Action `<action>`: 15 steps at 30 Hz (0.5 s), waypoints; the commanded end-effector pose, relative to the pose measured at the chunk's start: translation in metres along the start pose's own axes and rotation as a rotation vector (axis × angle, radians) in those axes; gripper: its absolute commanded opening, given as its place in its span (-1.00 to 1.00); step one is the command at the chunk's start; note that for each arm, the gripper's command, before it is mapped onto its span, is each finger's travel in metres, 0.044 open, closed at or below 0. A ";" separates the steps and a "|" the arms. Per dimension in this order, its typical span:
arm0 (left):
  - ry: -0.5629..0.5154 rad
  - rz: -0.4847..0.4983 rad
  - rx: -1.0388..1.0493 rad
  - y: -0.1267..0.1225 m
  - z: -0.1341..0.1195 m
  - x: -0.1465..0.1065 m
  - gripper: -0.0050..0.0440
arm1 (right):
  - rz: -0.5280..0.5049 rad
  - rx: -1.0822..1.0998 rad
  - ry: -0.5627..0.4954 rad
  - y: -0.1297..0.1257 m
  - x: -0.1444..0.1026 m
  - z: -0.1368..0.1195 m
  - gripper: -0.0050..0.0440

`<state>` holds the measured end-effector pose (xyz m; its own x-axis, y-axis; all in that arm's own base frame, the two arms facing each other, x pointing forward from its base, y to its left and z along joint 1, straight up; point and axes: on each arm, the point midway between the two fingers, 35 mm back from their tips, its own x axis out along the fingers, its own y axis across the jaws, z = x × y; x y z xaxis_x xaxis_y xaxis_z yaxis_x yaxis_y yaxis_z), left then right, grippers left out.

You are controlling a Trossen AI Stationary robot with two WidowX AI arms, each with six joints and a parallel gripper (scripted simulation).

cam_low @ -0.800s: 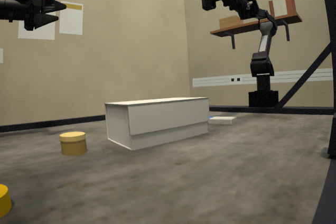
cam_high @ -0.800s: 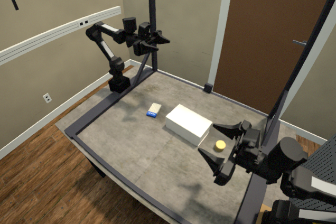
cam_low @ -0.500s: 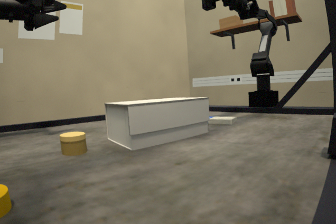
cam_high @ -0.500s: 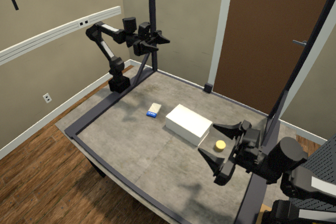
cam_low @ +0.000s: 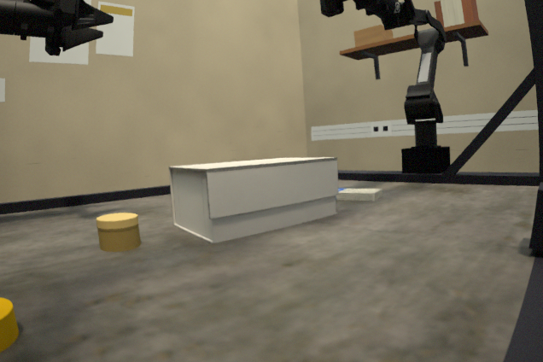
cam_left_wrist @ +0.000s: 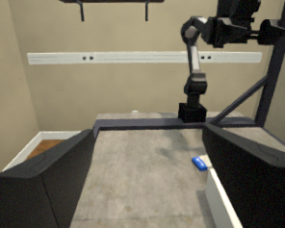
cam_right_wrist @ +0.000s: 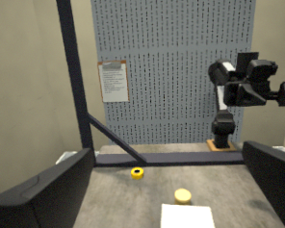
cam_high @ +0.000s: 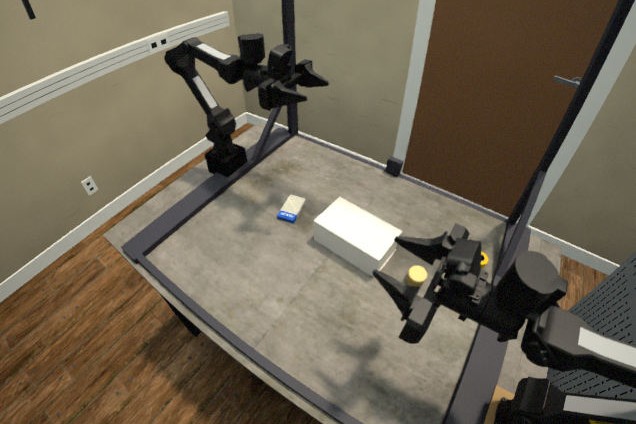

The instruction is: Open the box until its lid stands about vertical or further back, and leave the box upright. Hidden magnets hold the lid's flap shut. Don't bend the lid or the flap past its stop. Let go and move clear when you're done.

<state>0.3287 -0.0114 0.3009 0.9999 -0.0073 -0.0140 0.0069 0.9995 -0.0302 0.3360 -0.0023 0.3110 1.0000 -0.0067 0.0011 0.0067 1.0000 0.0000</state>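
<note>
The white box point(cam_high: 357, 233) lies flat in the middle of the table with its lid closed; in the exterior view point(cam_low: 254, 195) the flap hangs down over its front face. My left gripper point(cam_high: 390, 259) is open and empty, hovering above the table just off the box's near-right end; in its wrist view point(cam_left_wrist: 146, 143) only a corner of the box point(cam_left_wrist: 221, 201) shows. My right gripper point(cam_high: 308, 87) is open and empty, held high near the far post, well away from the box. Its wrist view point(cam_right_wrist: 168, 158) sees the box point(cam_right_wrist: 188, 216) at the bottom edge.
A yellow cylinder point(cam_high: 415, 274) stands beside the box under the left gripper, and a yellow ring point(cam_high: 483, 257) lies further back. A small blue-and-white pack point(cam_high: 291, 208) lies left of the box. Dark frame posts stand at the table's corners.
</note>
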 end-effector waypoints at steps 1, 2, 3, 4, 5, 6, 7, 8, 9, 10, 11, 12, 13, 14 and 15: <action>0.035 -0.019 -0.040 -0.022 -0.008 0.018 0.22 | -0.021 0.004 0.010 -0.006 0.032 0.008 1.00; 0.057 -0.023 -0.052 -0.030 -0.015 0.024 0.12 | -0.026 0.004 0.022 -0.008 0.043 0.005 1.00; 0.079 -0.028 -0.061 -0.039 -0.023 0.029 0.02 | -0.030 0.005 0.034 -0.009 0.055 0.002 1.00; 0.100 -0.032 -0.070 -0.048 -0.031 0.033 -0.08 | -0.035 0.006 0.046 -0.011 0.066 -0.001 1.00; 0.121 -0.035 -0.077 -0.057 -0.039 0.037 -0.18 | -0.039 0.007 0.059 -0.013 0.077 -0.006 1.00; 0.142 -0.039 -0.083 -0.066 -0.048 0.041 -0.27 | -0.044 0.008 0.071 -0.015 0.089 -0.011 1.00; 0.162 -0.042 -0.088 -0.076 -0.056 0.043 -0.37 | -0.048 0.009 0.083 -0.017 0.100 -0.016 1.00; 0.182 -0.045 -0.092 -0.086 -0.065 0.046 -0.47 | -0.053 0.009 0.091 -0.019 0.111 -0.021 1.00; 0.182 -0.045 -0.092 -0.086 -0.065 0.046 -0.47 | -0.053 0.009 0.091 -0.019 0.111 -0.021 1.00; 0.182 -0.045 -0.092 -0.086 -0.065 0.046 -0.47 | -0.053 0.009 0.091 -0.019 0.111 -0.021 1.00; 0.200 -0.047 -0.094 -0.095 -0.073 0.048 -0.47 | -0.055 0.009 0.106 -0.021 0.122 -0.028 1.00; 0.219 -0.049 -0.096 -0.105 -0.082 0.049 -0.47 | -0.061 0.010 0.118 -0.024 0.133 -0.036 1.00; 0.237 -0.051 -0.096 -0.115 -0.091 0.050 -0.47 | -0.066 0.011 0.130 -0.026 0.144 -0.043 1.00; 0.255 -0.053 -0.095 -0.125 -0.100 0.050 -0.47 | -0.071 0.011 0.142 -0.028 0.155 -0.052 1.00; 0.272 -0.054 -0.093 -0.135 -0.110 0.050 -0.47 | -0.075 0.012 0.154 -0.031 0.165 -0.061 1.00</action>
<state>0.3687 -0.1203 0.2054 0.9630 -0.0742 -0.2592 0.0451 0.9922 -0.1164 0.4643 -0.0256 0.2604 0.9884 -0.0620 -0.1385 0.0628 0.9980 0.0011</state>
